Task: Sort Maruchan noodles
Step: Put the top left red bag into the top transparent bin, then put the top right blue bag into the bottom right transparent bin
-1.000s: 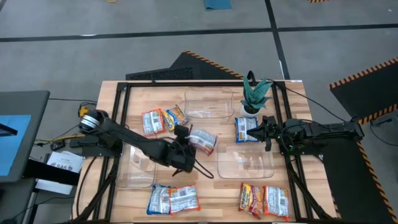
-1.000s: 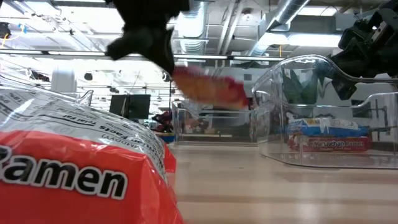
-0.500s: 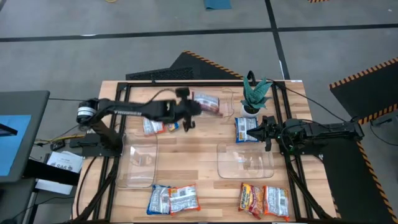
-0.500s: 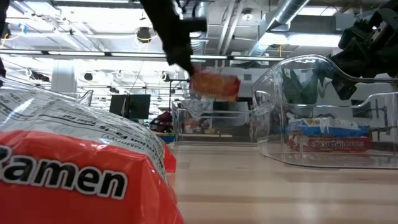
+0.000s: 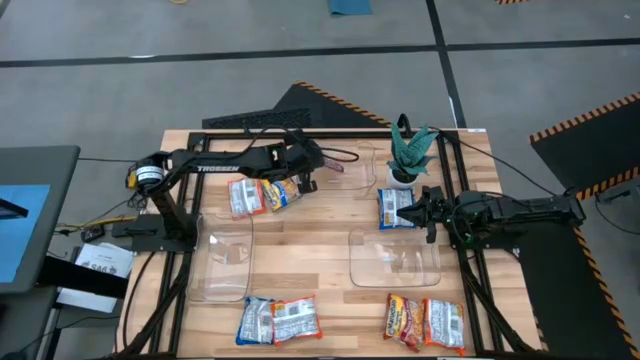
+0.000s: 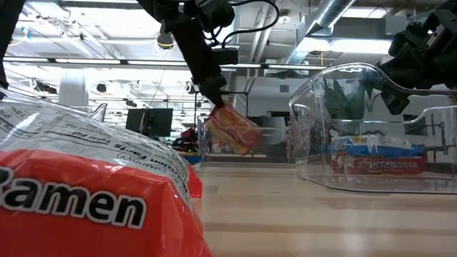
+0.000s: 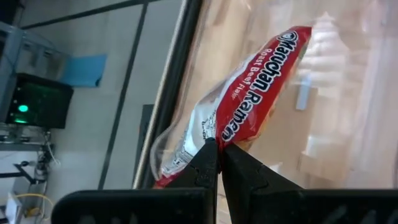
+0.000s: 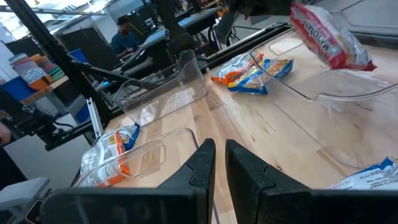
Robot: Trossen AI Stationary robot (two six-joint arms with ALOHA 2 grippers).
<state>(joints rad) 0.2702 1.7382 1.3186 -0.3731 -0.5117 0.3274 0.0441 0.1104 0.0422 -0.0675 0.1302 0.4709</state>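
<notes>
We're early: one blue packet (image 5: 396, 208) sits by the plant (image 5: 408, 150), the rest lie loose on the counter (image 5: 330, 240). Left hand (image 5: 322, 160) is pinched shut on a red packet (image 7: 249, 106) over the far bin (image 5: 350, 182) beside the plant. Right hand (image 5: 428, 212) waits near the plant, fingers slightly apart, empty.

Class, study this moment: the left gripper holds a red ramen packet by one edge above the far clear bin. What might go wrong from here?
1. The left gripper pinches only the red packet's thin edge, so the dangling packet may slip out early.
2. The packet hangs near the far bin's rim; released there, it might land outside.
3. The bin is light and clear; a descending gripper might nudge it toward the potted plant.
</notes>
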